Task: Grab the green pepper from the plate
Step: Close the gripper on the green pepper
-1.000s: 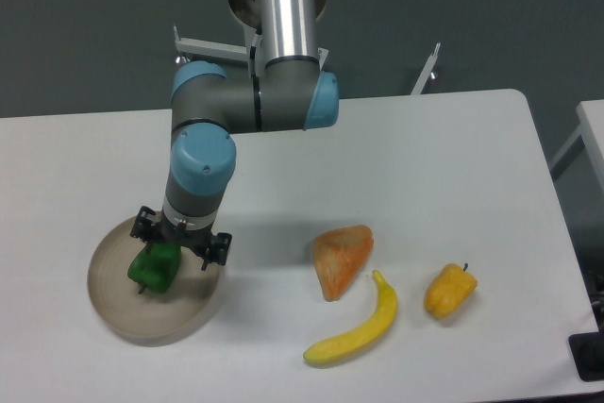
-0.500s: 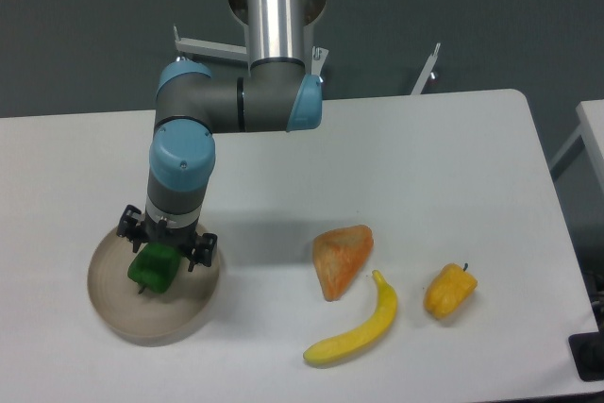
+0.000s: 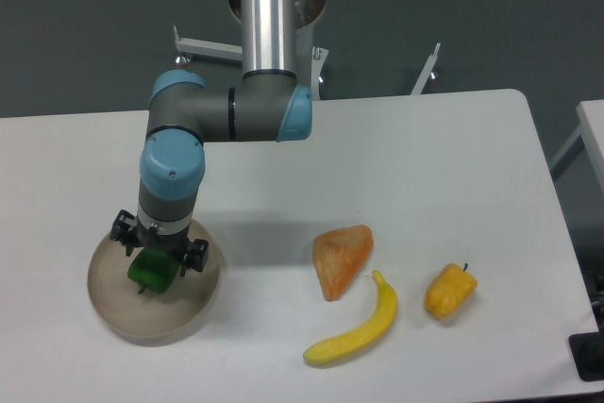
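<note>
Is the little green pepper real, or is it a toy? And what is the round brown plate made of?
The small glossy dark-green bell pepper looks like plastic: its skin shines evenly, though a real pepper can shine too. The round matte beige-tan plate looks like dull plastic, clay or wood; it shows no shine, so I cannot say which.

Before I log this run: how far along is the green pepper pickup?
Done: the pincer has arrived directly over the green pepper, which sits on the plate. In hand: closing in for the grasp; its fingers are still open. Left: gripping firmly and lifting the pepper clear of the plate.
</note>
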